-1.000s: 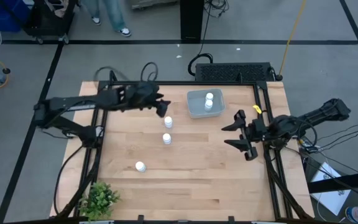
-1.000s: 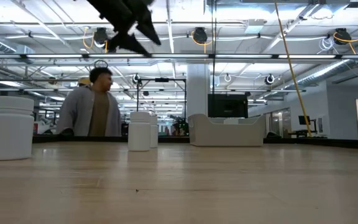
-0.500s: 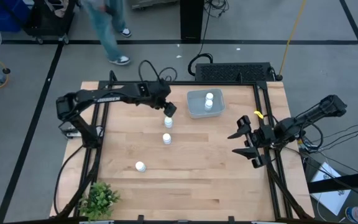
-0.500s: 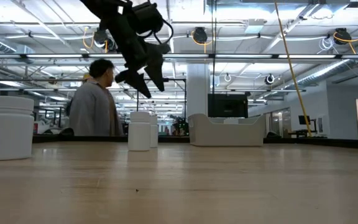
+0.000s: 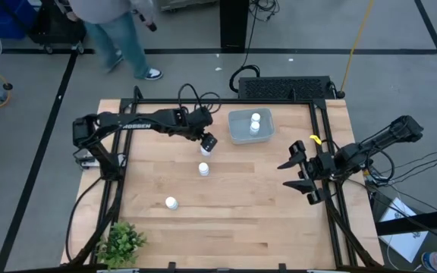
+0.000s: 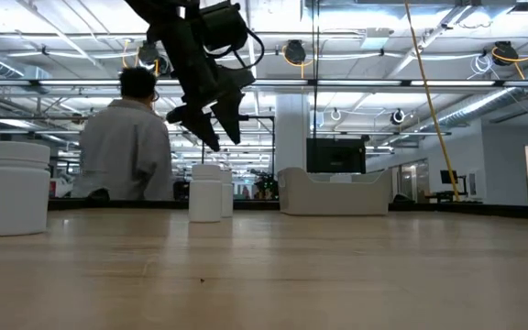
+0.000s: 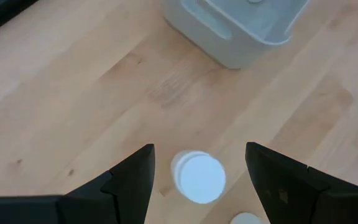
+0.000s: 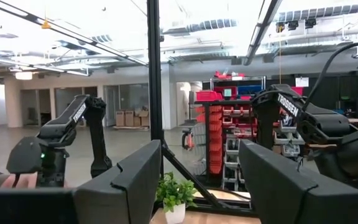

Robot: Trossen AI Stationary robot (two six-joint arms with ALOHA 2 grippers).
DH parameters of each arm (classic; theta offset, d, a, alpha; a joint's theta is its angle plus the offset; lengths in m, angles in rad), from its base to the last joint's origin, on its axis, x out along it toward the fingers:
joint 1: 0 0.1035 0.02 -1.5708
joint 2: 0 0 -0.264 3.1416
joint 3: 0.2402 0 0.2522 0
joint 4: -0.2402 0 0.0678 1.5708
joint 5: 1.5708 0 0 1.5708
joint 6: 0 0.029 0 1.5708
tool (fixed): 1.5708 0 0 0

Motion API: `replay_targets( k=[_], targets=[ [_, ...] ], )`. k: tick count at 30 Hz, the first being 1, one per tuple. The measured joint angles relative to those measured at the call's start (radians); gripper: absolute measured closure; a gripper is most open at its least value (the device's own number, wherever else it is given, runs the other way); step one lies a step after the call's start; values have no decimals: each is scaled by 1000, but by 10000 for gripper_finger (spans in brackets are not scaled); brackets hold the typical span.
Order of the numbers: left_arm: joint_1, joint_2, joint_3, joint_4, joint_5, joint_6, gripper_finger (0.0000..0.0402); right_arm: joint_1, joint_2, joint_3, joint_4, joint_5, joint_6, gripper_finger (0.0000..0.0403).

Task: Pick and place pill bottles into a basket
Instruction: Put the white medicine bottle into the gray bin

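Three white pill bottles stand upright on the wooden table: one [image 5: 205,149] right under my left gripper, one [image 5: 203,169] nearer, one [image 5: 171,202] near the front left. Two more bottles [image 5: 255,123] stand in the grey-blue basket [image 5: 237,130] at the back. My left gripper [image 5: 207,139] is open, pointing down, hovering above the first bottle; in the left wrist view its fingers stand either side of the cap [image 7: 198,177] without touching. In the low view the gripper [image 6: 216,128] is clear above the bottles [image 6: 206,192]. My right gripper [image 5: 298,174] is open and empty at the table's right edge.
A small green plant [image 5: 121,243] stands at the front left corner. A black frame [image 5: 203,101] runs round the table. A person [image 6: 122,147] stands beyond the table's far side. Bare wood lies between the bottles and my right gripper.
My left gripper has gone almost straight down, tipping to point downward, and now hangs over the bottle next to the basket. My right gripper has drawn back a little toward the table's right edge. The bottles have not moved.
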State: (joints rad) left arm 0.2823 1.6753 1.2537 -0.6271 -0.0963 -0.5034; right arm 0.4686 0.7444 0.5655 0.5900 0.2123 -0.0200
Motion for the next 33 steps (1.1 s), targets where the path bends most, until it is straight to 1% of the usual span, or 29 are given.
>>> replay_targets(
  k=[4,7,9,12,25,30,33],
  targets=[
    [-17,26,-3,-28,-17,7,146,0,0,0,-4,0,7,190],
    [-23,42,0,0,-26,3,146,0,0,0,-10,2,7,190],
    [-23,48,-3,-27,-27,3,146,0,2,0,-10,5,7,190],
    [-23,59,-1,-11,-28,-3,146,0,2,0,-16,27,8,190],
    [-34,146,-2,-6,-26,1,146,0,2,0,-26,28,8,190],
    [-35,139,-1,-8,-41,17,146,1,2,0,-34,51,12,190],
    [-36,119,-2,-6,-73,30,146,1,2,0,-39,53,12,190]
  ],
)
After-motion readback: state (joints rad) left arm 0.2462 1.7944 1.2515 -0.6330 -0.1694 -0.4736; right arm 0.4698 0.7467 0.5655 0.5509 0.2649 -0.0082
